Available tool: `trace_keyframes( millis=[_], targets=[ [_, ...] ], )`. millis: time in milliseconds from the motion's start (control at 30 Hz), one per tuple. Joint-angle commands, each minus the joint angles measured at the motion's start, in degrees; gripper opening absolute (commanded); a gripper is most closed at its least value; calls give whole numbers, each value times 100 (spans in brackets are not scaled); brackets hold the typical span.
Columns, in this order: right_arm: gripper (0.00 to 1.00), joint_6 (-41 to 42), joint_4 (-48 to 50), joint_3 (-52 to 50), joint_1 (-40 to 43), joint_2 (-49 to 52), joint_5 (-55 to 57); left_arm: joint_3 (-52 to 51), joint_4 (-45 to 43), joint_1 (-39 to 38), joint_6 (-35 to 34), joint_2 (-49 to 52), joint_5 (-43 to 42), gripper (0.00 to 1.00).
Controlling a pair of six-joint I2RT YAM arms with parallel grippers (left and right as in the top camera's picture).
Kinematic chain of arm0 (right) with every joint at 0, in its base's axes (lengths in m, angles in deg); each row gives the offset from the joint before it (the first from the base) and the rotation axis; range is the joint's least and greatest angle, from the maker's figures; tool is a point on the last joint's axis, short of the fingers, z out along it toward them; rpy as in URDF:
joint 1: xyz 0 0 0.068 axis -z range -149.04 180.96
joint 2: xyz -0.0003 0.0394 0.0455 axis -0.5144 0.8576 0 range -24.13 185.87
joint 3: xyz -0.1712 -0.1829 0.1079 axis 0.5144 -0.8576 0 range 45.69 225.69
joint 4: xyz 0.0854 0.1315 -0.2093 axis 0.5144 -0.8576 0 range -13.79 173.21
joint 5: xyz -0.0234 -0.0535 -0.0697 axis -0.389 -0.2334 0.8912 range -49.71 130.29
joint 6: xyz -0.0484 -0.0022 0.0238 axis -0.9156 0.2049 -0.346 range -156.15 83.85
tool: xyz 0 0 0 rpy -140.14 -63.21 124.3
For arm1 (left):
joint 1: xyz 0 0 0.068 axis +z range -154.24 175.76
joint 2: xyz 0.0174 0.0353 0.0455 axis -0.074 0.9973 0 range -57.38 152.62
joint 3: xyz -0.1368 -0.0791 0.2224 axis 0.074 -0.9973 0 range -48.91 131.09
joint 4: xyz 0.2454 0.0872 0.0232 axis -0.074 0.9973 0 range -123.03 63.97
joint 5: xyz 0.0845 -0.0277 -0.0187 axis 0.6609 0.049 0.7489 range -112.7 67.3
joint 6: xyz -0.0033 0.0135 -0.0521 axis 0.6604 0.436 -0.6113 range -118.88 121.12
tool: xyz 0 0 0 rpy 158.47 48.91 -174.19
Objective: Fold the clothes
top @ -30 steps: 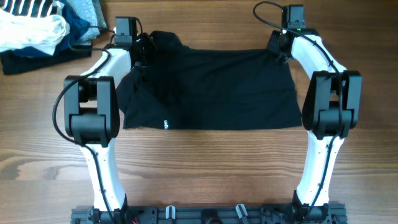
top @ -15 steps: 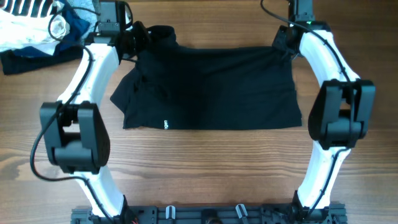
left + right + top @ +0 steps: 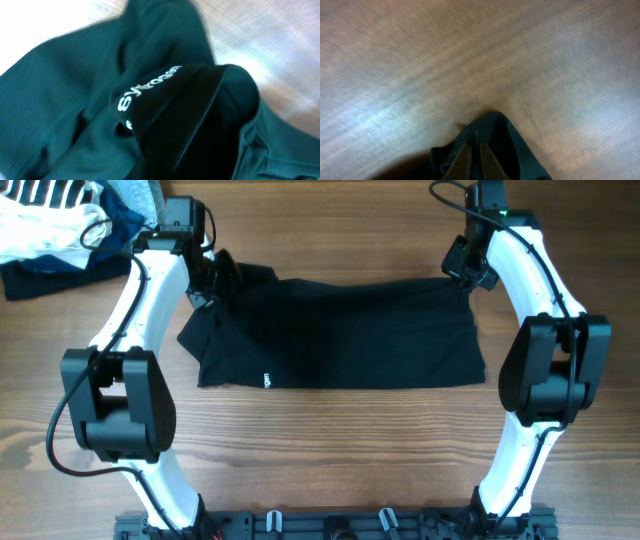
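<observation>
The black garment (image 3: 340,330) lies on the table (image 3: 330,440), long axis 9-to-3 o'clock, its body toward 6 o'clock from the right gripper (image 3: 462,272), clamped on its 1 o'clock corner, and the left gripper (image 3: 215,275), cloth-buried at 11 o'clock, closure hidden.

Your left arm (image 3: 147,290) and right arm (image 3: 530,273): white links, black joints, black cables (image 3: 52,438); white lettering on the black garment.

Both arms reach to the far side of the table, elbows bowed outward. The left arm (image 3: 148,295) bends right at the wrist, and the left gripper (image 3: 218,275) is closed on the black garment (image 3: 340,330). The right arm (image 3: 532,275) angles left, and the right gripper (image 3: 462,270) points down, its fingers (image 3: 462,162) pinched together on the garment's far right corner.
</observation>
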Motion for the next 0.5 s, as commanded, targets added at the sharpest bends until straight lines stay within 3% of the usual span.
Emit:
trace_keyframes(
  millis=[0, 467],
  targets=[
    [4, 227, -262, 79, 63, -98, 164, 24, 409, 33, 223, -321, 289, 4],
    [4, 570, -1064, 79, 63, -98, 146, 22, 1696, 33, 258, -490, 933, 4]
  ],
)
